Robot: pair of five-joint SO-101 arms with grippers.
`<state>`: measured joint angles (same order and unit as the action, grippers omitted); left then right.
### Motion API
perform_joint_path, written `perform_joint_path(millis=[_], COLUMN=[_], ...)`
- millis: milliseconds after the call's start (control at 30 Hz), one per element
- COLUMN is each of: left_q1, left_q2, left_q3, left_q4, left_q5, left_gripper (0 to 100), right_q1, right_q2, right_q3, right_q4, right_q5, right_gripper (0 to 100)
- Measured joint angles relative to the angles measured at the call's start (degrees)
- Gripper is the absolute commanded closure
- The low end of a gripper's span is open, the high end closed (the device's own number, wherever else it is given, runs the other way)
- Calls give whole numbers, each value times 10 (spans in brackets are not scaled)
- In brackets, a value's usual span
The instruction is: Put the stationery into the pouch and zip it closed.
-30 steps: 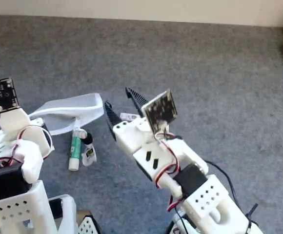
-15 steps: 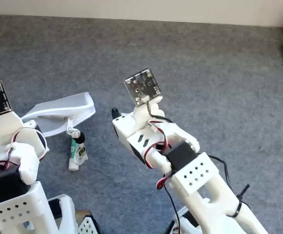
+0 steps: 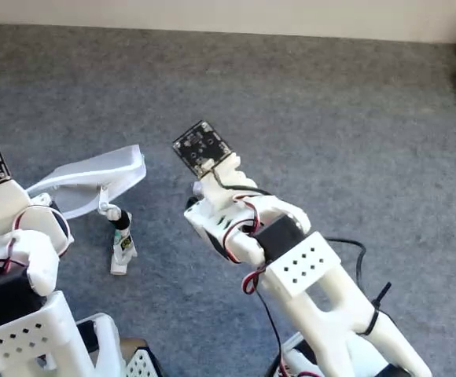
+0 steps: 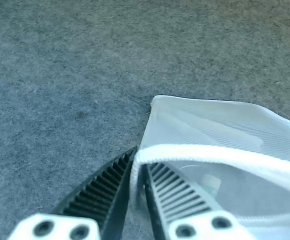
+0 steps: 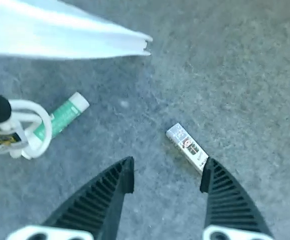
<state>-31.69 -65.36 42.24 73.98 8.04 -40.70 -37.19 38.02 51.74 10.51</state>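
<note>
The right gripper (image 5: 167, 169), jaws wide, hangs over a small white piece (image 5: 186, 147) lying nearer one jaw; closing could flick it away. Farther off, left in the high view, the left gripper (image 4: 139, 167) pinches the pouch (image 3: 94, 177) rim, which might slip.

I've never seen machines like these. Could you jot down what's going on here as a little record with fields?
Left end effector: shut on the rim of the white mesh pouch, whose mouth is open
Right end effector: open, above a small white block lying on the floor covering
Loose stationery: green stick near the pouch, partly under the black-capped item that hangs from the pouch by a white loop
Surface: grey carpet
Progress: green stick and white block not yet in the pouch
</note>
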Motion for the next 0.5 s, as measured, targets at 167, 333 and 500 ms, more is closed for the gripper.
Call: perform_joint_path(millis=[167, 333, 500], left_q1=[0, 0, 0], left_q2=[0, 0, 0], left_q3=[0, 0, 0], left_q4=[0, 0, 0], left_q5=[0, 0, 0], left_gripper=[993, 993, 993], right_q1=[0, 0, -2], right_q2=[9, 9, 9], right_q3=[30, 50, 91], right_q4=[4, 4, -67], right_q5=[51, 98, 112], right_gripper=[790, 790, 788])
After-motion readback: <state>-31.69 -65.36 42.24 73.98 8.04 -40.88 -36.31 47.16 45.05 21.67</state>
